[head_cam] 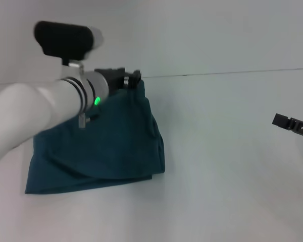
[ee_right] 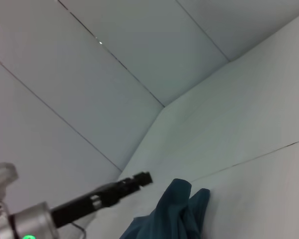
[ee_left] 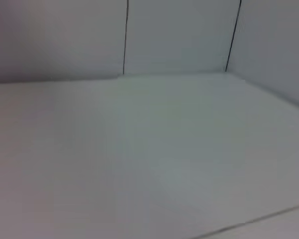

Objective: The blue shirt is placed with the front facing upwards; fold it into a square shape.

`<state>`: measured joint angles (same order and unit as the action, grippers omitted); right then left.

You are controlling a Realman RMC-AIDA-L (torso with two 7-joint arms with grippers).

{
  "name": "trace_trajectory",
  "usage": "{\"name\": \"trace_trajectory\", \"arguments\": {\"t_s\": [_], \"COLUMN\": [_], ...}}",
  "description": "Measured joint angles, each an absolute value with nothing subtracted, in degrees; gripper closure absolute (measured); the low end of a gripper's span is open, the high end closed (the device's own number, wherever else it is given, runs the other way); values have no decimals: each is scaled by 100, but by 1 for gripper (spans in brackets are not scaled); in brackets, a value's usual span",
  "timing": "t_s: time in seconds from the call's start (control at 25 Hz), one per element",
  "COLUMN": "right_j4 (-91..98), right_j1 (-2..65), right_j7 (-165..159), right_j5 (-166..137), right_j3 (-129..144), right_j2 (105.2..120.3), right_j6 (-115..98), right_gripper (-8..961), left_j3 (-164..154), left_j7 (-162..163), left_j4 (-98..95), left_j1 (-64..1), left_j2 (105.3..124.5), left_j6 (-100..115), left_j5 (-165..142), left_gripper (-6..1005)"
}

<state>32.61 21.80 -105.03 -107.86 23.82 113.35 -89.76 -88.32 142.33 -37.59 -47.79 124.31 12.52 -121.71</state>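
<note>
The blue shirt (head_cam: 106, 146) lies bunched and partly folded on the white table at centre left in the head view. Its far right corner rises to a peak (head_cam: 140, 89) right by my left gripper (head_cam: 134, 78), which reaches over the shirt from the left. The right wrist view shows the left gripper (ee_right: 142, 179) just beside the raised fabric peak (ee_right: 182, 199), with a small gap showing between them. I cannot tell whether it holds the cloth. The lettering is hidden. My right gripper (head_cam: 293, 125) is at the right edge, raised over the table, far from the shirt.
The white table (head_cam: 227, 166) stretches to the right of and in front of the shirt. A dark seam (head_cam: 232, 73) runs across the table top behind the shirt. The left wrist view shows only bare white table (ee_left: 164, 159) and wall panels.
</note>
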Motion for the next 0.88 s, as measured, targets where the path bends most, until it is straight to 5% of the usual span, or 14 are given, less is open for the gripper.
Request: {"name": "trace_trajectory", "arguments": {"t_s": [0.24, 0.52, 0.76, 0.88], "right_j4": [3260, 3258, 3245, 3242], "right_j1": [2184, 2188, 2183, 2183], "right_j7": [-10503, -10506, -10511, -10511], "right_j5": [-10803, -10846, -10855, -10855], "right_j3": [2416, 2439, 2443, 2444], "right_j2": [11329, 11334, 11344, 11346], "right_j6": [-8869, -8853, -8848, -8843], "right_gripper": [306, 306, 306, 306], "left_j3": [-8396, -8583, -9584, -10051], "left_j7": [14267, 13999, 13521, 13510], "left_j4": [-4458, -3004, -2649, -2533], "left_j1": [-4339, -5087, -5149, -5141], "left_j2": [12435, 12442, 12462, 12463], "left_j6": [1702, 865, 255, 73], "left_j5": [-12039, -11965, -11964, -11965], "left_gripper": [652, 254, 65, 65]}}
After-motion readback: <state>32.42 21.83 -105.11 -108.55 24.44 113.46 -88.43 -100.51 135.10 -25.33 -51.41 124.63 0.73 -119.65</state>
